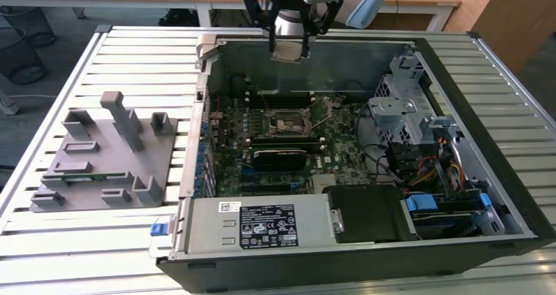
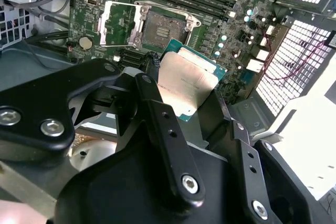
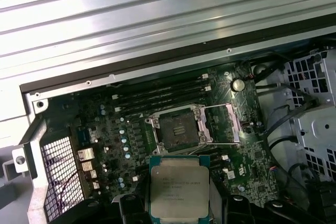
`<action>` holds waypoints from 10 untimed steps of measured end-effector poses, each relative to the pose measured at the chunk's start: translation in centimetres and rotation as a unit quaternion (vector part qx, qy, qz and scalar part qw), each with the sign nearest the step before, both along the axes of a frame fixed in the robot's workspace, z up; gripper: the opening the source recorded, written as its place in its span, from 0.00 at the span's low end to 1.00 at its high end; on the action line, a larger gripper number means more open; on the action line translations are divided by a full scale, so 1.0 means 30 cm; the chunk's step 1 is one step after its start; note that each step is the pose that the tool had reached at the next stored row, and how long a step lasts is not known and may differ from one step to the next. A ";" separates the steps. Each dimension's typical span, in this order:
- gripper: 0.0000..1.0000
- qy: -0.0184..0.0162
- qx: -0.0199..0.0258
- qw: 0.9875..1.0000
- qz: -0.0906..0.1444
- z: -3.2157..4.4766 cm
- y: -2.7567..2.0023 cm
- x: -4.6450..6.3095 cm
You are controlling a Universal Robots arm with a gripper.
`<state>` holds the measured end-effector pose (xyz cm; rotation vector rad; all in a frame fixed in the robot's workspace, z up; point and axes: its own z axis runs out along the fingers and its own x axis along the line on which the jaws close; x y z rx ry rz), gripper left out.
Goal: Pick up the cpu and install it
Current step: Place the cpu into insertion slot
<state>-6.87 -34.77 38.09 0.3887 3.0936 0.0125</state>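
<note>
The cpu [image 3: 179, 184] edge-clamped in the gripper [image 1: 290, 46], high above the open socket [image 3: 181, 129], clear air between.

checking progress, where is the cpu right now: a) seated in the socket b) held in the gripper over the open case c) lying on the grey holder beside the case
b: the cpu is clamped in the gripper, and the socket beneath it is open and empty.

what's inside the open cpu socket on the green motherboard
The silver-framed black square socket sits open and empty, dark bed exposed, nothing covering it. The flat silvery-topped square cpu is clamped in the gripper, apart from it.
</note>
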 end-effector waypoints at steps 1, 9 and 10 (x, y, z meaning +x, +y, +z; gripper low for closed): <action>0.54 0.000 0.000 1.000 -0.001 0.000 0.000 0.001; 0.54 0.000 0.000 1.000 -0.006 0.000 0.001 0.005; 0.54 0.000 0.000 1.000 -0.007 0.000 0.001 0.005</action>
